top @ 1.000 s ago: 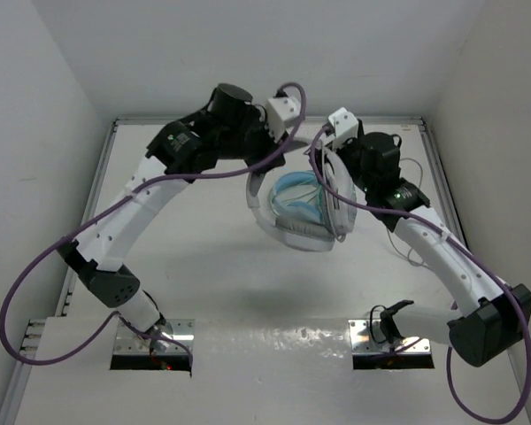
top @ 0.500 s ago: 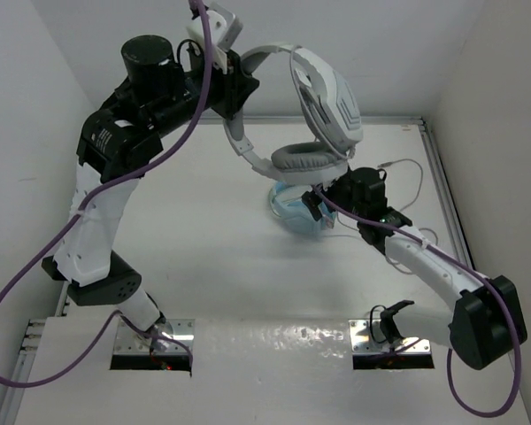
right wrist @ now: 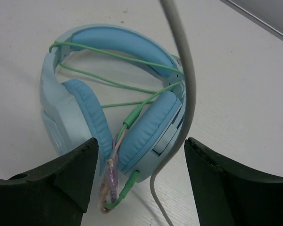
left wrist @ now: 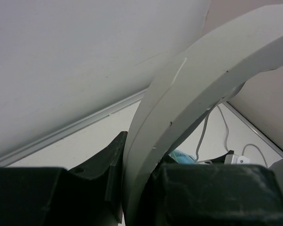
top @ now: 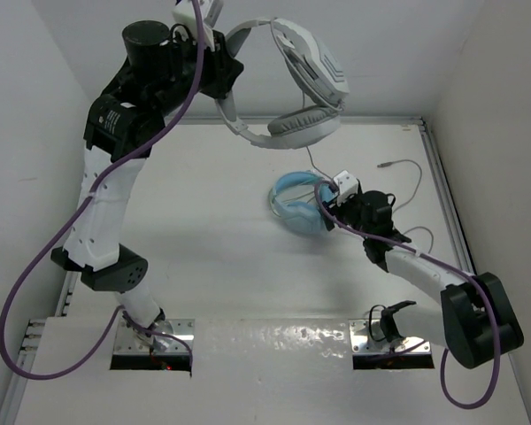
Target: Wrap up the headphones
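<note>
left arm reaches high over the back of the table (top: pixel 203 239); left gripper (top: pixel 219 78) is clamped on the white headband (top: pixel 234 131) of the headphones (top: pixel 305 84), which hang in the air well above the surface, one grey ear pad (top: pixel 303 124) facing down. in the left wrist view the headband (left wrist: pixel 193 84) fills the frame and passes between the dark fingers (left wrist: pixel 52 195); pad contact looks tight, though the view is too close for us to be sure of the exact seating. the thin grey cable (top: pixel 311 164) drops from the headphones toward the right gripper (top: pixel 334 197), which sits low near the table. in the right wrist view we see the right gripper (right wrist: pixel 137 181) spread wide, holding nothing, the cable (right wrist: pixel 186 80) running down between its fingers (right wrist: pixel 47 183) without touching either. just under it the light blue headphones (right wrist: pixel 85 108) lie flat on the table, a green cord (right wrist: pixel 113 84) wound around them. more cable loops on the table at the right (top: pixel 411 168).
</note>
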Robot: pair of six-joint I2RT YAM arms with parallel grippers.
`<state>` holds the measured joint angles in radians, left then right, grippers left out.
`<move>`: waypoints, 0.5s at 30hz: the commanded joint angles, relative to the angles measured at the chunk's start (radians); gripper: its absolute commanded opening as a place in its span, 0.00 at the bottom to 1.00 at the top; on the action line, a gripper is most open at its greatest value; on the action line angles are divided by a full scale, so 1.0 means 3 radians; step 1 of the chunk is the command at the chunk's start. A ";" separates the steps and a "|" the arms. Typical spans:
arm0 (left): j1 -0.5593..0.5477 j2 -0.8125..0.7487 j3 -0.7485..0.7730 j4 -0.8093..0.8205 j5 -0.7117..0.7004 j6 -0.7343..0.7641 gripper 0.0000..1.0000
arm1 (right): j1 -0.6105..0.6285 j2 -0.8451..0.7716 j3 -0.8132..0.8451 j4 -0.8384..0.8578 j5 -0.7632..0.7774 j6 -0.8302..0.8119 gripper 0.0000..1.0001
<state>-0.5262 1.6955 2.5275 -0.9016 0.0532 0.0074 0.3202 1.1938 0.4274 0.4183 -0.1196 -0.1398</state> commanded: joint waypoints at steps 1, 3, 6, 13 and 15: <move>0.0011 -0.0032 0.0186 0.0413 0.0150 -0.0265 0.00 | 0.0001 0.0060 -0.0070 0.0788 -0.0077 0.0256 0.72; 0.0011 -0.0027 0.0181 0.0433 0.0145 -0.0265 0.00 | 0.0001 0.0070 -0.0095 0.0988 -0.0011 0.0323 0.65; 0.0011 -0.0032 0.0176 0.0464 0.0129 -0.0245 0.00 | 0.0001 0.0065 -0.0070 0.1116 0.0010 0.0404 0.60; 0.0046 0.0004 0.0191 0.0479 0.0114 -0.0356 0.00 | 0.0001 0.0234 0.0017 0.1030 0.0122 0.0527 0.00; 0.0133 0.0024 0.0155 0.0535 0.0180 -0.0504 0.00 | 0.0001 0.0158 -0.0064 0.0866 0.0087 0.0507 0.00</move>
<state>-0.5152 1.7081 2.5320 -0.8787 0.0868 -0.0307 0.3202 1.2587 0.4046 0.6651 -0.0994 -0.0132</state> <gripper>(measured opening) 0.148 0.011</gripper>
